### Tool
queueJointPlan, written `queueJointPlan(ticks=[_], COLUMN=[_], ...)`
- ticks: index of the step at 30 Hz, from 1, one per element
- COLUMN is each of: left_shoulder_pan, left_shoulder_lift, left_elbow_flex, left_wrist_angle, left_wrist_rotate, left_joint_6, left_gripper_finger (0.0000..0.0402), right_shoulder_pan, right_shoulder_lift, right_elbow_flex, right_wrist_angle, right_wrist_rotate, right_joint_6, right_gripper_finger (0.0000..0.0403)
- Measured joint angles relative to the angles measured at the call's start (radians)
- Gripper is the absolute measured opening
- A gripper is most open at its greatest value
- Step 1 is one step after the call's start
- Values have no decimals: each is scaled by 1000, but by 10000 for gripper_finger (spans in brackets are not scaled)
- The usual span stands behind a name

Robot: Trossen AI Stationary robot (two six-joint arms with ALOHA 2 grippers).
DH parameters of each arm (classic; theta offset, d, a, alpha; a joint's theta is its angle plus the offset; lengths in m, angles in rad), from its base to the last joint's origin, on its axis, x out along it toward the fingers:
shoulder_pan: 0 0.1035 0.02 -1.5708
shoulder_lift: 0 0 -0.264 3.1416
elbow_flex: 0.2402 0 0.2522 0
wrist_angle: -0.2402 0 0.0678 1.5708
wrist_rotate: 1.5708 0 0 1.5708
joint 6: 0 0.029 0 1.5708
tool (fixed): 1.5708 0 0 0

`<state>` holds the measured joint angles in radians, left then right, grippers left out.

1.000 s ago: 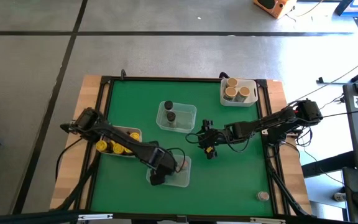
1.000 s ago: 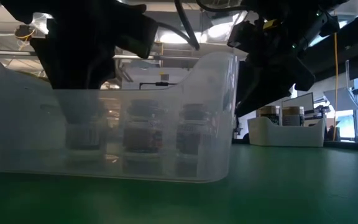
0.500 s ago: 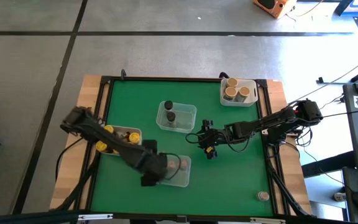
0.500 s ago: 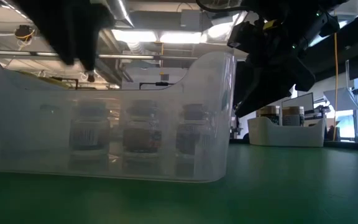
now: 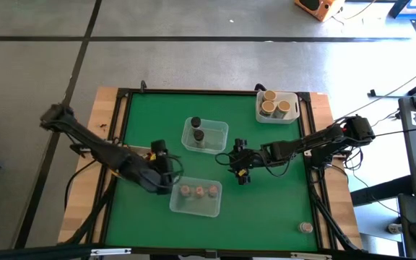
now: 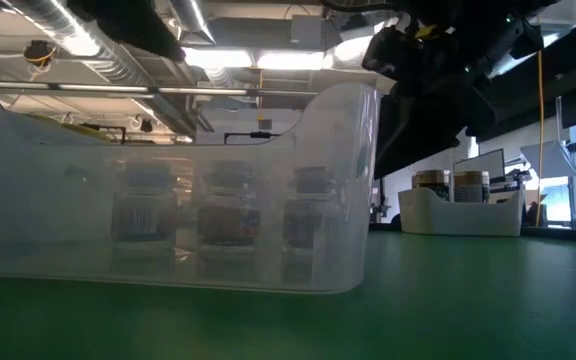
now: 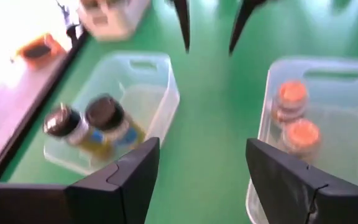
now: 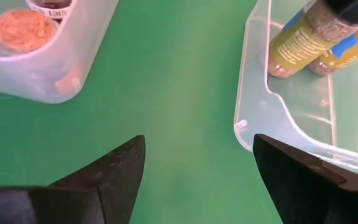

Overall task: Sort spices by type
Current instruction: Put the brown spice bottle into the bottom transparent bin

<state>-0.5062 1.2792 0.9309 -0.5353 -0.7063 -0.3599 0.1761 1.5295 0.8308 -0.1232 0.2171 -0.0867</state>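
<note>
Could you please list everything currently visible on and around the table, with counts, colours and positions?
Pinkish-lidded spice jars: three, in the clear tub at the table's front centre.
Black-lidded spice jars: two, in the clear tub at mid-table.
Tan-lidded spice jars: three, in the white tray at the far right corner.
Yellow-lidded spice jars: mostly hidden under the left arm.
Loose spice jar: one, pinkish lid, front right corner.
Table: green mat.
Left tool: open, empty, left of the front tub.
Right tool: open, empty, mid-table.
</note>
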Motion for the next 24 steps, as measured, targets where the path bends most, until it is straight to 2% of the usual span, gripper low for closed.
queueJointPlan(ticks=[4,6,8,9,12,15,20,24], left_shoulder_pan=[19,39,65,78,112,150,185,194], left_shoulder_lift=[-143,-199,-236,-249,-294,-318,-311,-308], left_elbow_flex=[-194,-288,-368,-395,-431,-432,-432,-433], left_wrist_angle=[320,541,753,809,862,872,869,861], left_wrist_rotate=[-71,-118,-124,-120,-111,-111,-110,-108], left_joint_6=[164,265,378,436,497,488,442,437], left_gripper_finger=[237,237,237,237,237,237,237,237], right_shoulder_pan=[0,2,5,10,35,56,117,193], right_shoulder_lift=[-3,-17,-34,-42,-58,-61,-63,-63], right_elbow_flex=[36,81,137,167,258,345,422,427], right_wrist_angle=[-36,-123,-240,-311,-513,-696,-863,-963], right_wrist_rotate=[0,0,-10,-20,-61,-210,-294,-339], right_joint_6=[-18,6,57,82,162,258,418,580], right_gripper_finger=[298,298,298,298,298,298,298,298])
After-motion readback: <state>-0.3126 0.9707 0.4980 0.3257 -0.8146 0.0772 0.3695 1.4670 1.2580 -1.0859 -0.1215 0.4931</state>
